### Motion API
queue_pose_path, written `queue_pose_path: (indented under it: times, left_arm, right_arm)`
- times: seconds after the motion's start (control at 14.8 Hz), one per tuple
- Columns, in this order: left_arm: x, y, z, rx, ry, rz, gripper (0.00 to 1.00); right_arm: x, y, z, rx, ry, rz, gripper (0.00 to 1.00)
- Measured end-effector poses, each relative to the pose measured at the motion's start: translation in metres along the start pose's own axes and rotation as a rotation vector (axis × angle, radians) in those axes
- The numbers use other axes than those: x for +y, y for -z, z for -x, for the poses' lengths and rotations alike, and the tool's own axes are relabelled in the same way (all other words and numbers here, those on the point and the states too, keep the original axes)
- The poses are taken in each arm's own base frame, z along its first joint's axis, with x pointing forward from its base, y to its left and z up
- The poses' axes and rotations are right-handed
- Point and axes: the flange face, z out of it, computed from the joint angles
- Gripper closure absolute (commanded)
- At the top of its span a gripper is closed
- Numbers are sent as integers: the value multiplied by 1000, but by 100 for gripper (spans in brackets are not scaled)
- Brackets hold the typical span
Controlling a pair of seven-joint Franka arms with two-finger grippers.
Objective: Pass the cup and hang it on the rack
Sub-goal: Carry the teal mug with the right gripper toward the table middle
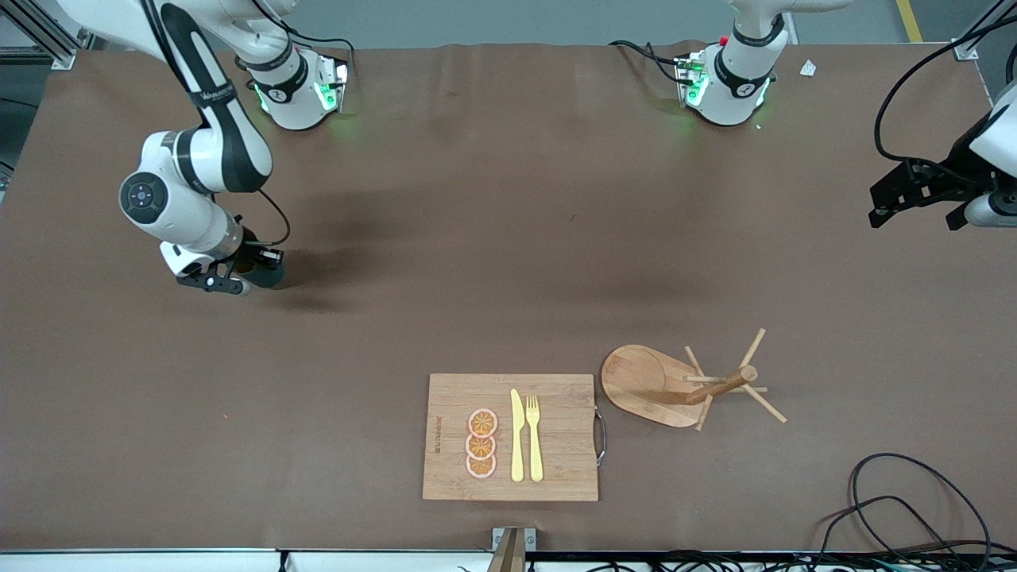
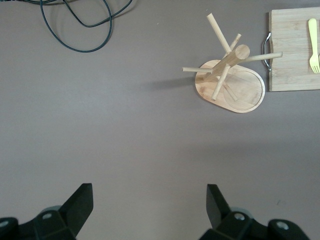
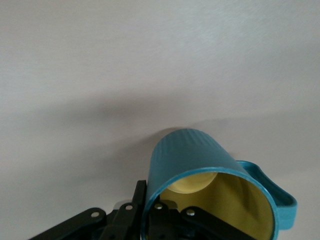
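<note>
The dark teal cup (image 1: 267, 272) with a mustard-yellow inside is at the right arm's end of the table. My right gripper (image 1: 232, 277) is shut on its rim. In the right wrist view one finger is outside the cup (image 3: 200, 155) wall and one inside, with the gripper (image 3: 150, 199) at the rim and the loop handle pointing away. The cup is low at the table; contact cannot be told. The wooden rack (image 1: 640, 383) stands near the front camera, beside the cutting board. My left gripper (image 1: 914, 199) is open and empty, in the air at the left arm's end. Its wrist view shows the gripper (image 2: 150, 195) and the rack (image 2: 231, 84).
A bamboo cutting board (image 1: 556, 465) with a metal handle lies near the front edge, with three orange slices (image 1: 481, 443), a yellow knife (image 1: 517, 437) and a yellow fork (image 1: 534, 438) on it. Black cables (image 1: 906, 508) lie at the front corner by the left arm's end.
</note>
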Motion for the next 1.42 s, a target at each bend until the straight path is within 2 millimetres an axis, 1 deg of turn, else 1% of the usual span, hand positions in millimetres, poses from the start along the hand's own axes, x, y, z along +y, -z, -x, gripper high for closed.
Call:
queue_pose_path:
  times: [0.07, 0.14, 0.2, 0.27, 0.34, 0.47, 0.54, 0.61, 0.68, 0.81, 0.95, 1.08, 1.22, 1.42]
  left_arm:
    - [0, 0, 0, 0, -1, 0, 0]
    - [0, 0, 0, 0, -1, 0, 0]
    - [0, 0, 0, 0, -2, 0, 0]
    - [1, 0, 0, 0, -2, 0, 0]
    - [1, 0, 0, 0, -2, 0, 0]
    - [1, -1, 0, -1, -3, 0, 0]
    - [1, -2, -1, -3, -3, 0, 0]
    - [1, -3, -1, -5, -3, 0, 0]
    - [1, -4, -2, -7, -3, 0, 0]
    - [0, -6, -3, -11, -1, 0, 0]
    - [0, -7, -3, -12, -1, 0, 0]
    - [0, -7, -3, -12, 0, 0, 0]
    - [0, -7, -3, -11, 0, 0, 0]
    - [-5, -8, -4, -14, 8, -1, 0]
  right_arm:
    - [-18, 11, 5, -9, -41, 4, 100]
    - [-42, 22, 13, -12, -84, 8, 100]
    - [-71, 32, 23, -4, -131, 10, 100]
    - [-106, 41, 37, 13, -179, 8, 100]
    - [-145, 51, 54, 35, -228, -1, 100]
    - [-218, 70, 93, 70, -315, -31, 100]
    - [-251, 76, 112, 78, -356, -45, 100]
    - [-279, 79, 127, 83, -389, -59, 100]
    - [-305, 80, 138, 85, -416, -70, 100]
    - [-352, 72, 149, 82, -474, -87, 100]
    - [-394, 62, 150, 78, -533, -106, 100]
    - [-431, 49, 149, 74, -579, -125, 100]
    - [-459, 36, 150, 70, -602, -136, 100]
    - [-486, 12, 154, 65, -593, -132, 100]
